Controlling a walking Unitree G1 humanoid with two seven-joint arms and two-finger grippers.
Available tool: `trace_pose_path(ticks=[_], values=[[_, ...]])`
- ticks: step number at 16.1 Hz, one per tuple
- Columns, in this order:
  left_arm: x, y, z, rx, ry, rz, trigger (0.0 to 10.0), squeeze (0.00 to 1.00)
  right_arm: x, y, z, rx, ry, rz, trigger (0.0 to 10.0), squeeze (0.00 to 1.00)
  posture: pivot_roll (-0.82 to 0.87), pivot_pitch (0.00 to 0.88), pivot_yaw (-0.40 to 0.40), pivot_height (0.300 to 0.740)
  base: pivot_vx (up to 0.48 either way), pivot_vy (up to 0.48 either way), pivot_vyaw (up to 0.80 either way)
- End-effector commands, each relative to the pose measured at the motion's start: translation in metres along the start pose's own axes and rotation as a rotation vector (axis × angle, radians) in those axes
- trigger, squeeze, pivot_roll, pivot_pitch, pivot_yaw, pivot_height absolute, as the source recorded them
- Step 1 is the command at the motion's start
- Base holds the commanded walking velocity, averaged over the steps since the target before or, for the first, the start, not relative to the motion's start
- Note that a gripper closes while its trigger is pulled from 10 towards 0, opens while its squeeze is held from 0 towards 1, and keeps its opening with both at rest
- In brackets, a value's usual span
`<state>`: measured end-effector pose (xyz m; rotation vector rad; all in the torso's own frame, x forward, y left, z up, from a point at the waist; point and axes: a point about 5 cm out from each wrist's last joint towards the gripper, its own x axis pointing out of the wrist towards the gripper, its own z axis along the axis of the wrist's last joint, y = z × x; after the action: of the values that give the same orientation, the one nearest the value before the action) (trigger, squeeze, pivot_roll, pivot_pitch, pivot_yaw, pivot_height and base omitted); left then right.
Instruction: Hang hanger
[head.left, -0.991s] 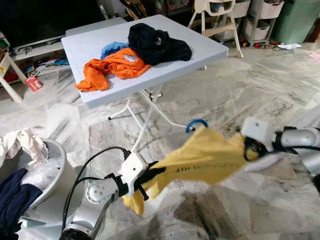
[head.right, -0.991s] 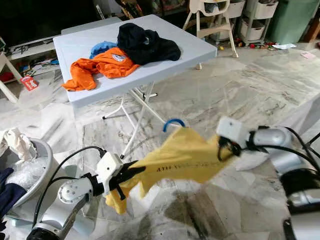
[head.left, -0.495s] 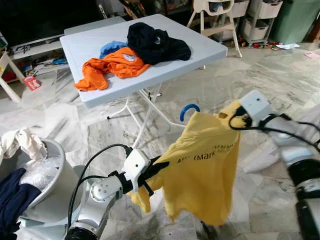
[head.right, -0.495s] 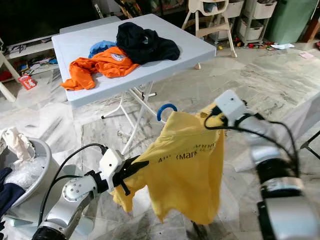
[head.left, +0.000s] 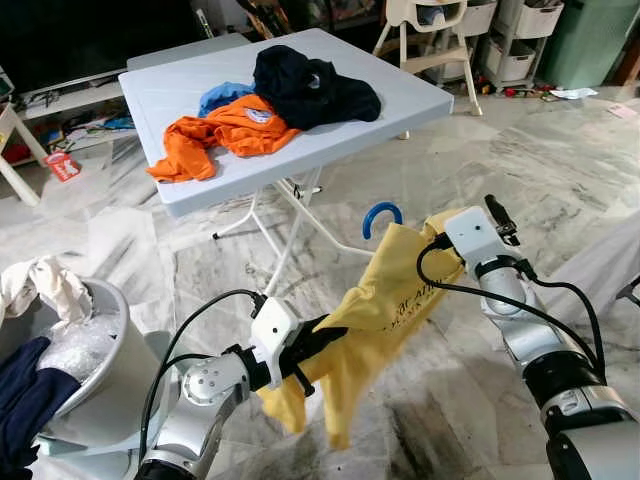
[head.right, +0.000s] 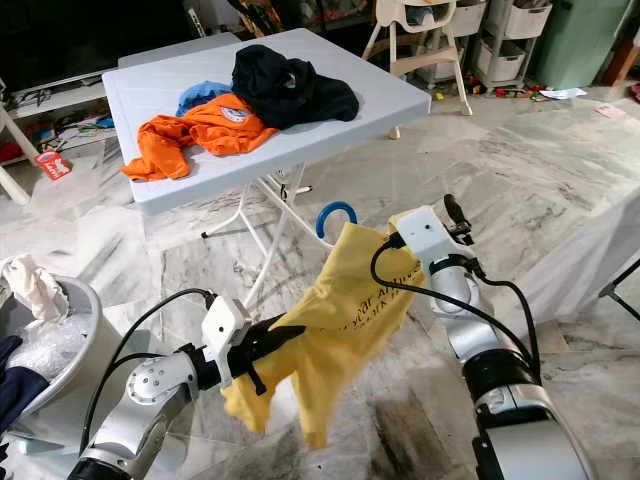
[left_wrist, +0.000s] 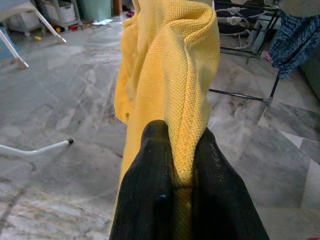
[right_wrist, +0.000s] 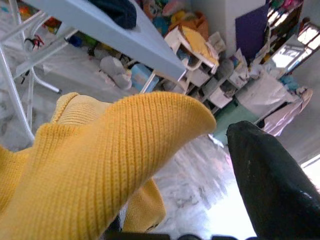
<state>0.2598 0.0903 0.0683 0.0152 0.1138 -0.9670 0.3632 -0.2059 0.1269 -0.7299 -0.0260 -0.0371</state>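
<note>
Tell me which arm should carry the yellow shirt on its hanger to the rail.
Probably the right. The right gripper is open at the yellow shirt's collar, beside the blue hanger hook. The left gripper only pinches a lower fold, away from the hook.

Clothes (head.left: 265, 105) on table (head.left: 410, 95); basket (head.left: 110, 340) left, before it.

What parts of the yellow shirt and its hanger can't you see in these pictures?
- Blue plastic hanger: only its hook peeks out in the eye views; the yellow cotton T-shirt covers the rest.
- Dark print on the shirt: folds crumple it, unreadable.
- Right tool: right wrist view shows one black finger; the shirt's ribbed collar hides the other.
- Grey laundry basket: cut off by the eye views' edge.
</note>
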Motion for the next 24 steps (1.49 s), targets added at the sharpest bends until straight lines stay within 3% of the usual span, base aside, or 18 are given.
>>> trace_pose_path(ticks=[1,2,3,4,5,11,12,16,17,18,19,21,24], values=[[0.004,0.000,0.022,0.034,-0.102,-0.018,0.0,0.00,0.000,0.006,-0.001,0.029,0.021,0.038,10.0,0.47,-0.15,0.037,0.048,0.740,0.000,0.000,0.00],[0.004,0.002,0.022,0.037,-0.100,-0.013,0.0,0.00,0.000,0.004,-0.006,0.083,0.055,0.042,10.0,0.48,-0.15,0.037,0.048,0.740,0.000,0.000,0.00],[0.003,0.003,0.022,0.034,-0.096,-0.012,0.0,0.00,0.000,0.006,-0.009,0.177,0.093,0.071,10.0,0.27,-0.15,0.037,0.048,0.740,0.000,0.000,0.00],[0.002,0.003,0.021,0.033,-0.093,-0.013,0.0,0.00,0.001,0.003,-0.010,0.186,0.092,0.065,10.0,0.00,-0.15,0.035,0.048,0.740,0.000,0.000,0.00],[0.002,0.003,0.021,0.031,-0.090,-0.014,0.0,0.00,0.000,0.000,-0.010,0.227,0.086,0.050,0.0,0.00,-0.15,0.035,0.048,0.740,0.000,0.000,0.00],[0.002,0.004,0.023,0.028,-0.090,-0.012,0.0,0.00,0.005,-0.006,-0.001,0.257,0.040,0.083,0.0,0.00,-0.15,0.032,0.047,0.740,0.000,0.000,0.00],[0.002,0.005,0.023,0.028,-0.089,-0.011,0.0,0.00,0.007,-0.010,0.001,0.185,0.018,0.104,0.0,0.00,-0.15,0.031,0.047,0.740,0.000,0.000,0.00],[0.002,0.006,0.024,0.028,-0.088,-0.009,0.0,0.00,0.007,-0.024,-0.004,0.081,0.006,0.136,0.0,0.00,-0.15,0.030,0.049,0.740,0.000,0.000,0.00],[0.001,0.007,0.024,0.029,-0.088,-0.008,0.0,0.00,0.007,-0.028,-0.008,0.057,0.023,0.148,1.4,0.00,-0.15,0.030,0.051,0.740,0.000,0.000,0.00],[0.001,0.007,0.024,0.029,-0.087,-0.007,0.0,0.00,0.006,-0.029,-0.010,0.059,0.031,0.180,10.0,0.06,-0.15,0.030,0.052,0.740,0.000,0.000,0.00],[0.001,0.006,0.024,0.030,-0.082,-0.015,0.0,0.00,0.007,-0.030,-0.012,0.102,0.056,0.236,10.0,1.00,-0.15,0.029,0.055,0.740,0.000,0.000,0.00],[0.002,0.005,0.024,0.028,-0.079,-0.028,0.0,0.00,0.007,-0.029,-0.012,0.071,0.067,0.305,10.0,1.00,-0.15,0.030,0.057,0.740,0.000,0.000,0.00],[0.001,0.001,0.021,0.023,-0.059,-0.062,0.0,0.00,0.005,-0.029,-0.007,-0.082,0.047,0.550,10.0,1.00,-0.15,0.029,0.058,0.740,0.000,0.000,0.00]])
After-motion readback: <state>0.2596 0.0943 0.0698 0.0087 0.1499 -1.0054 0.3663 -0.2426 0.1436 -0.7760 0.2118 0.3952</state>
